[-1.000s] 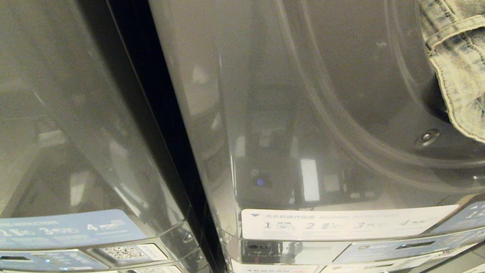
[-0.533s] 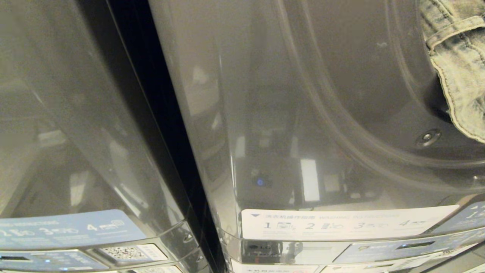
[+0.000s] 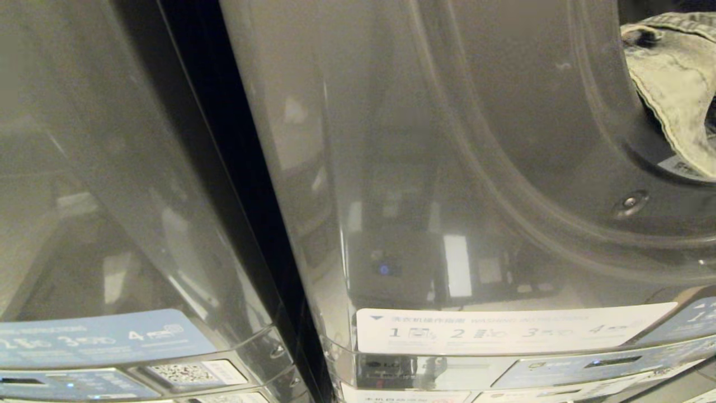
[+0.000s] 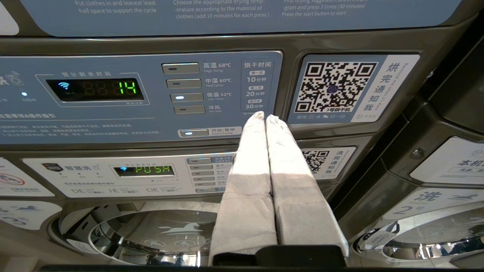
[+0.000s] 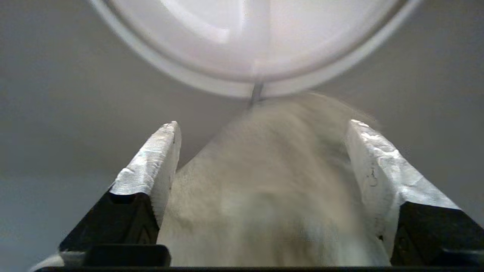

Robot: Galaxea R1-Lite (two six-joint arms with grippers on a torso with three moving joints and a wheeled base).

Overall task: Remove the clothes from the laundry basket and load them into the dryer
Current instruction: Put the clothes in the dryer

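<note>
A pale washed-denim garment (image 3: 677,95) lies over the lower rim of the dryer's round opening (image 3: 559,168) at the far right of the head view. In the right wrist view my right gripper (image 5: 263,126) is open, its fingers (image 5: 151,162) spread wide, with blurred pale cloth (image 5: 264,181) loose between them. My left gripper (image 4: 264,115) is shut and empty, parked in front of a control panel (image 4: 140,94). The laundry basket is out of view.
A second grey machine (image 3: 112,168) stands to the left, across a dark gap (image 3: 224,168). A white instruction sticker (image 3: 503,330) runs below the dryer's door ring. A pale round rim (image 5: 249,87) hangs ahead of the right gripper.
The denim garment has slid further back into the opening, uncovering a label on the rim. The rest of the head view has not shifted.
</note>
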